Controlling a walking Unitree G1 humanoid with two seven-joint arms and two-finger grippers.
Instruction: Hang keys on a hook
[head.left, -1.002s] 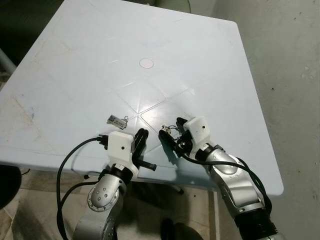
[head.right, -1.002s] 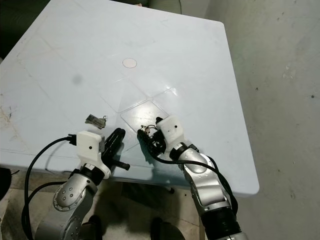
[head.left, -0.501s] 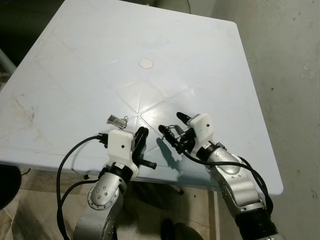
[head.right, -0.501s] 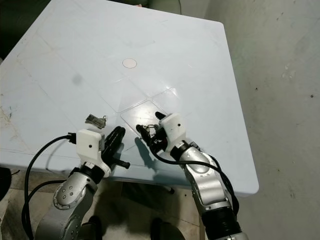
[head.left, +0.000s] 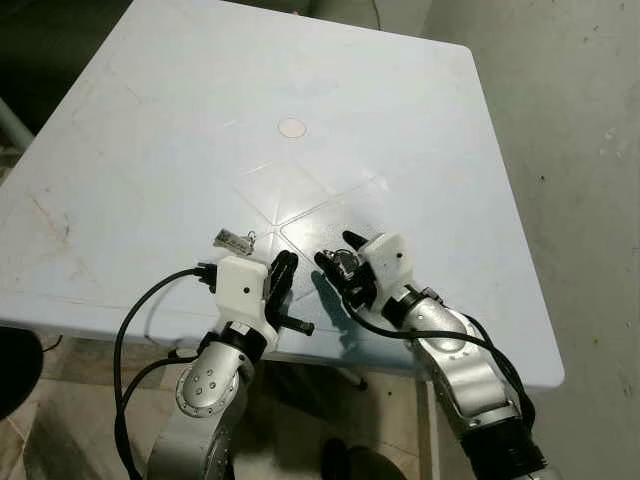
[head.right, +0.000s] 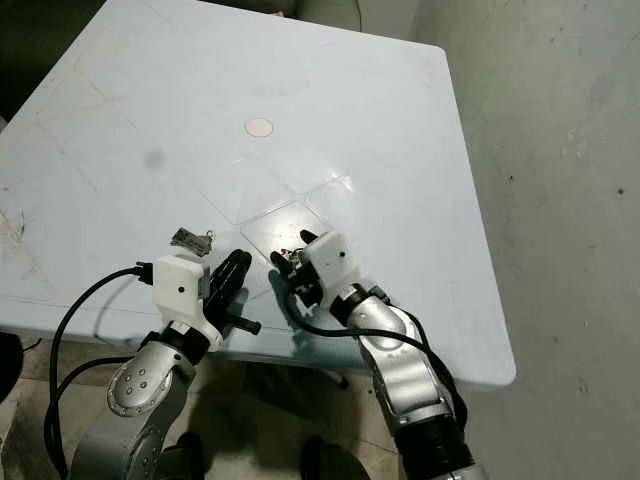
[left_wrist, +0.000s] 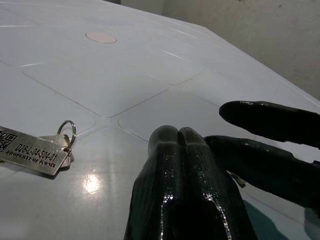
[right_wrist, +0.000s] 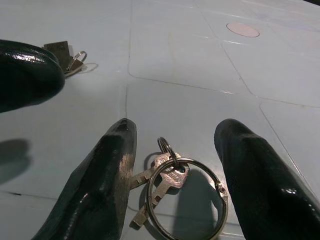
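A little left of the middle of the pale blue surface (head.left: 150, 110), near the front edge, lies a small metal tag (head.left: 232, 239) with a ring on it. Nothing is touching it. Just beside it is the left tool (head.left: 283, 280), and its two black fingers (left_wrist: 182, 150) are pressed tight together with nothing between them. It has stayed in the same spot over the last second. Next comes the right tool (head.right: 291, 268), and this is where things changed. A second ago it was low over the keys, half a second ago it had lifted a little and pulled back, and now it has come down and moved in toward the left tool. Its fingers (right_wrist: 112, 165) are spread wide apart, one on each side of the keys (right_wrist: 167, 175) and their big ring (right_wrist: 187, 195). The keys lie flat on the surface between the fingers, and the tool does not have them yet. That looks like a second try at picking them up. I think the fingers must now close on the ring. The thin ring may slip away. No hook can be seen here, so the hanging part is a long way off.
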